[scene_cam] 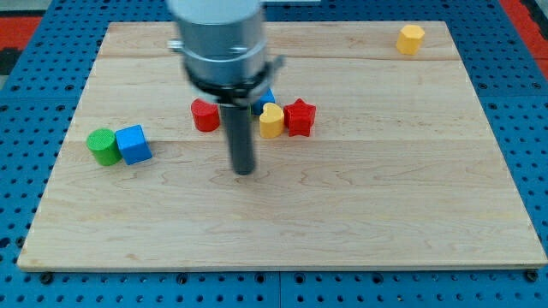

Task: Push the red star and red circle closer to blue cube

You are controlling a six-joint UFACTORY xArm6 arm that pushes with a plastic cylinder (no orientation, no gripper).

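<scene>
The red star [300, 117] lies at the board's upper middle, touching a yellow heart [271, 121] on its left. The red circle [205, 115] lies left of the rod. The blue cube [134, 144] sits at the view's left, touching a green cylinder [103, 146]. My tip [245, 170] is moving over the board below the cluster, between the red circle and the yellow heart and a little toward the view's bottom, touching neither. Another blue block [264, 97] is partly hidden behind the rod.
A yellow block [411, 38] sits near the board's top right corner. The wooden board [360, 214] lies on a blue pegboard. The arm's grey body [218, 38] hides part of the board's top middle.
</scene>
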